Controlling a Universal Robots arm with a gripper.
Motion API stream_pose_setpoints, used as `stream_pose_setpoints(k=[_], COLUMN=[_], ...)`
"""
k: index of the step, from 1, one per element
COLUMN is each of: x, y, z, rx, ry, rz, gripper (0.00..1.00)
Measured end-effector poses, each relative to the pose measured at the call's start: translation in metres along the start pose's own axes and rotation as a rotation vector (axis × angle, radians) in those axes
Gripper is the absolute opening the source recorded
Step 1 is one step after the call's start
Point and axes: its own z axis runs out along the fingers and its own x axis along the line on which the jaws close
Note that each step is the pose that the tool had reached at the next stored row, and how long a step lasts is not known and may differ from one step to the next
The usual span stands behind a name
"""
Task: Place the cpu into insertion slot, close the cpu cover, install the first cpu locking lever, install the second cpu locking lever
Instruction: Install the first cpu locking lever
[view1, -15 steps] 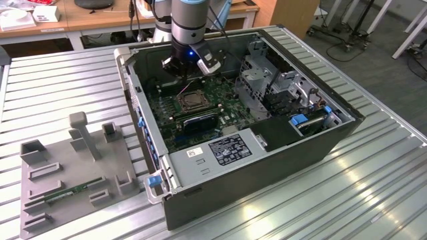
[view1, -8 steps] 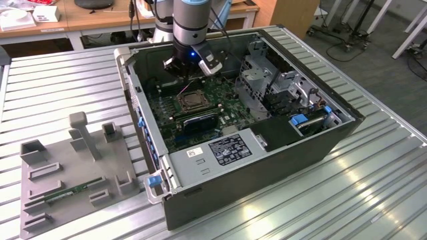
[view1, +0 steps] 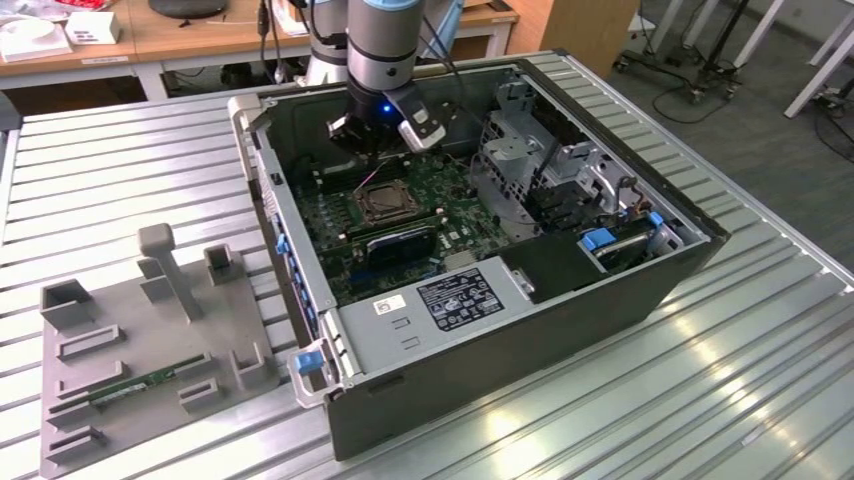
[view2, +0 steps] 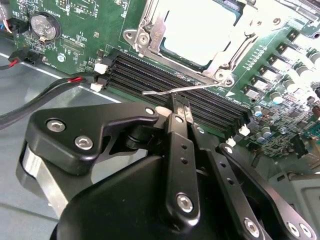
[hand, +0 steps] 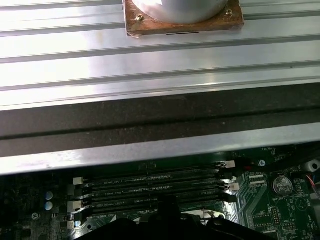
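In the exterior view my gripper (view1: 378, 140) hangs inside the open computer case, just behind the insertion slot (view1: 378, 203) on the green board. The second wrist view shows the cpu (view2: 200, 30), its pale face seated in the slot. The silvery cpu cover (view2: 152, 30) lies flat around it. A thin wire locking lever (view2: 165, 91) stands out from the socket across the black memory slots. My gripper (view2: 179, 106) is shut, its tips right against that lever. I cannot tell whether they pinch it.
Black memory slots (view2: 150, 75), a coin battery (view2: 42, 25) and red-black cables (view2: 55, 85) lie close around the fingers. The grey drive cage (view1: 534, 160) stands on the exterior view's right, and the power supply box at the front middle of the case. A grey fixture plate (view1: 134, 340) lies at the left.
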Motion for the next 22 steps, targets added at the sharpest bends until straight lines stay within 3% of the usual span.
stream_pose_setpoints(k=[6,14,22], x=[-0.0012,-0.0022,-0.0023], y=[0.0001,-0.0014,-0.0027], z=[0.0001,0.0000,0.0006], rx=[0.0002,0.0012,0.0003], ry=[-0.0020,-0.0131,-0.0155], rz=[0.008,0.050,0.060], gripper=[0.11,0.11,0.11])
